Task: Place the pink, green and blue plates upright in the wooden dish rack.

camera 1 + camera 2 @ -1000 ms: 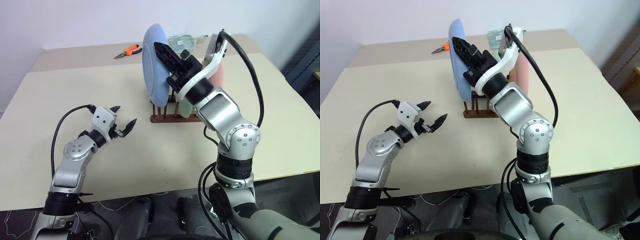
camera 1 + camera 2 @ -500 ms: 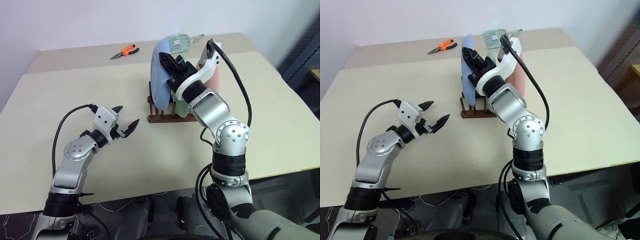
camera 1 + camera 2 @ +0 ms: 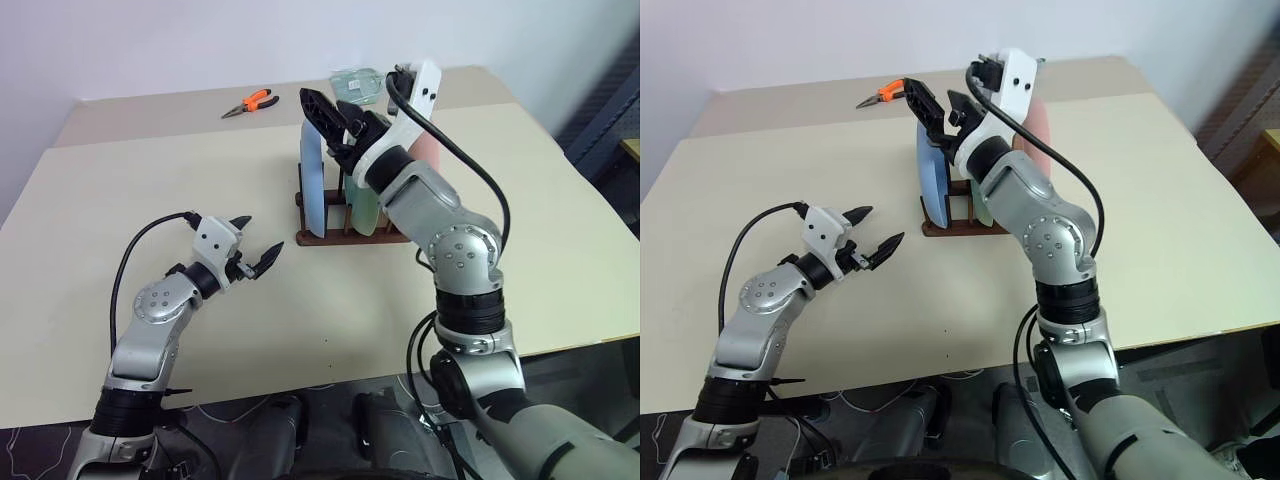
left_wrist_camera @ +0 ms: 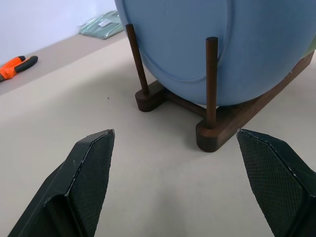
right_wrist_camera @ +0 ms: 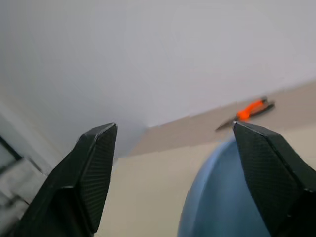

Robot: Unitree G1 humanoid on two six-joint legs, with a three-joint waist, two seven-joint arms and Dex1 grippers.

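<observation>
Plates, blue (image 3: 312, 190), green (image 3: 364, 208) and pink (image 3: 428, 150), stand upright between the pegs of the wooden dish rack (image 3: 345, 236) at the table's (image 3: 150, 170) twelve o'clock, so the right gripper (image 3: 333, 118) above spreads its fingers apart, the left gripper (image 3: 254, 242) likewise spread and empty.

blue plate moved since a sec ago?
Yes. The blue plate has dropped from a tilt above the wooden dish rack to upright in its left-end slot; the right hand has let go.
</observation>
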